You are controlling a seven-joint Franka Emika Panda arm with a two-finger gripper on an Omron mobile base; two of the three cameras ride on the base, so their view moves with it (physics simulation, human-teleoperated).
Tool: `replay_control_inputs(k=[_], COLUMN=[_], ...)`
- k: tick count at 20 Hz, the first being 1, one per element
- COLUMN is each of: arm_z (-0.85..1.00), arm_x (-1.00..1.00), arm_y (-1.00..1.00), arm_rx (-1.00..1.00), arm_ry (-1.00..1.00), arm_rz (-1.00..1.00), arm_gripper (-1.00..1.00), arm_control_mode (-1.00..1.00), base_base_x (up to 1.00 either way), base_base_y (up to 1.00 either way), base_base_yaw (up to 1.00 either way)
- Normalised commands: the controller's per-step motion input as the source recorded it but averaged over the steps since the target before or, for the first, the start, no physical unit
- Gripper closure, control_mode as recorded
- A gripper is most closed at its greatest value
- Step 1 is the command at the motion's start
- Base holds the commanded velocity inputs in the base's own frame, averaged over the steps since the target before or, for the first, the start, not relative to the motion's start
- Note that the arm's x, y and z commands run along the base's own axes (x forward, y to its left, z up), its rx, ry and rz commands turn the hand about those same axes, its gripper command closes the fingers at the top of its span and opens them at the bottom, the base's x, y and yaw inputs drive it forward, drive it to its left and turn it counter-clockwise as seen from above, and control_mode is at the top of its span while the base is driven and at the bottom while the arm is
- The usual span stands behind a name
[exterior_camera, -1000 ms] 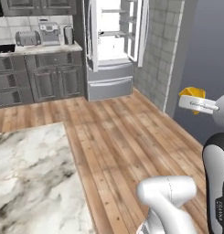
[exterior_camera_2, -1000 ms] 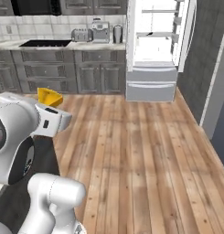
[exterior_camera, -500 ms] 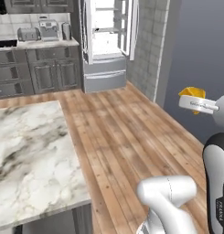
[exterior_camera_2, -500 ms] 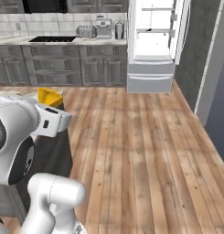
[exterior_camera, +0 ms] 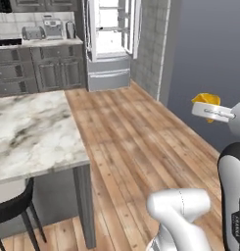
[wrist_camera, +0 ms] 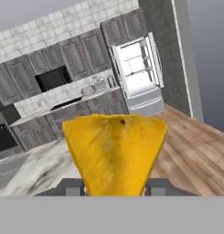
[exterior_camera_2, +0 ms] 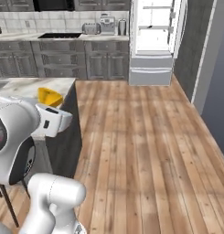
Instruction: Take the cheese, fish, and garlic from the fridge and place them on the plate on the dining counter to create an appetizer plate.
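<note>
My gripper (wrist_camera: 114,186) is shut on the cheese (wrist_camera: 114,153), a yellow-orange wedge held up in front of the hand camera. From the left base camera the cheese (exterior_camera: 205,100) pokes up above the white hand at the right edge, and in the right base view the cheese (exterior_camera_2: 50,97) sits over the hand at the left. The fridge (exterior_camera: 110,41) stands far back with its doors open; the fridge (exterior_camera_2: 154,41) shows lit shelves. The dining counter (exterior_camera: 31,132), white marble with grey veins, lies to my left. The plate, fish and garlic are out of view.
A black stool (exterior_camera: 11,208) stands under the island's near edge. Grey wall cabinets with a toaster and coffee maker (exterior_camera_2: 99,27) line the back wall. Open wooden floor (exterior_camera_2: 145,137) stretches between me and the fridge. A grey wall (exterior_camera: 209,54) rises on the right.
The base has backed away from the fridge, so the whole scene has shifted: the fridge looks smaller and the island comes further into view. The cheese stays in my grip.
</note>
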Motion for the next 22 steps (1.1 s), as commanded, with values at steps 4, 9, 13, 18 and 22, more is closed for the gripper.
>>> replay_control_inputs(k=[4,9,13,18,22], arm_z=[0.00,0.00,0.00,0.00,0.00], arm_x=[0.00,0.00,0.00,0.00,0.00], arm_y=[0.00,0.00,0.00,0.00,0.00], arm_rx=[0.00,0.00,0.00,0.00,0.00], arm_ry=[0.00,0.00,0.00,0.00,0.00], arm_rz=[0.00,0.00,0.00,0.00,0.00], arm_gripper=[1.00,1.00,1.00,1.00,1.00], arm_control_mode=[1.00,1.00,1.00,1.00,1.00], base_base_x=[-1.00,-0.68,-0.05,0.02,0.14], base_base_y=[0.62,0.99,1.00,1.00,1.00], base_base_yaw=[0.00,0.00,0.00,0.01,0.02])
